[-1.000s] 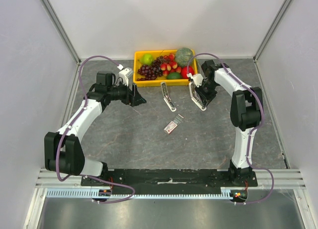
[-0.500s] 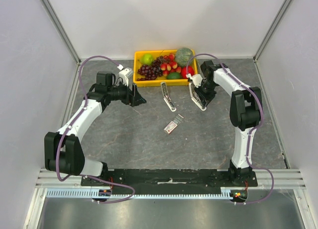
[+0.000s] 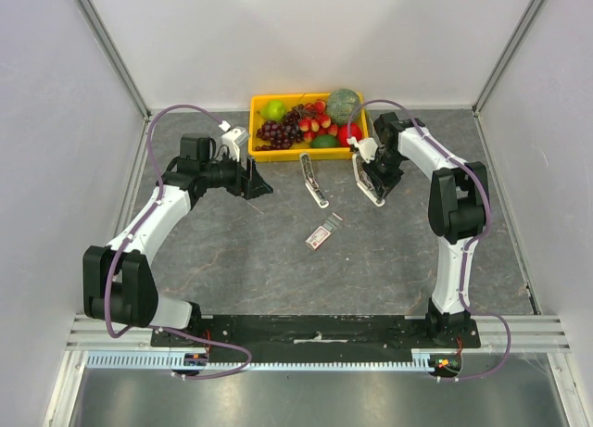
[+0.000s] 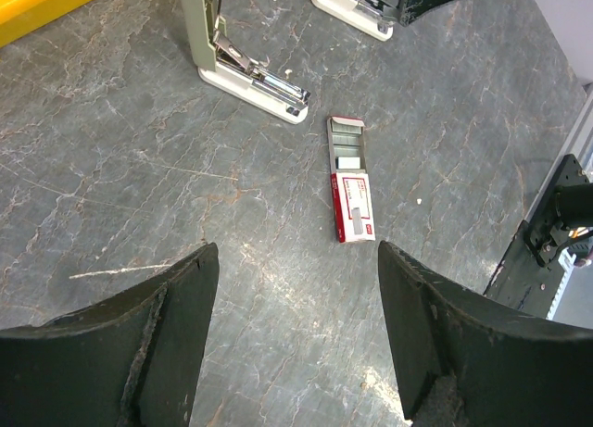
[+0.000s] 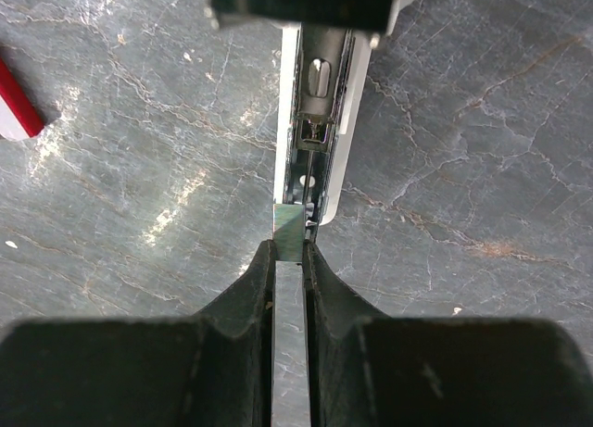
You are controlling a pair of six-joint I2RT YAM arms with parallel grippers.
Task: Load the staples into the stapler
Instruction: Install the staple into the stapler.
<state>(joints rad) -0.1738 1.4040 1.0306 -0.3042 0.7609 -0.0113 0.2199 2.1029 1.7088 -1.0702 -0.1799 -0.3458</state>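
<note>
The staples box [image 3: 323, 232], red and white with its tray slid open, lies flat mid-table; it also shows in the left wrist view [image 4: 350, 182]. An open white stapler [image 3: 313, 180] lies behind it, also visible in the left wrist view [image 4: 246, 70]. A second white stapler [image 3: 368, 186] lies to the right with its metal channel [image 5: 315, 140] open. My right gripper [image 3: 374, 179] is shut on a thin silvery staple strip [image 5: 291, 225], its end at the near end of that channel. My left gripper [image 3: 257, 182] is open and empty, left of the staplers.
A yellow tray [image 3: 258, 154] of fruit stands at the back centre, just behind the staplers; its corner shows in the left wrist view [image 4: 37, 6]. White walls close in the grey marbled table on three sides.
</note>
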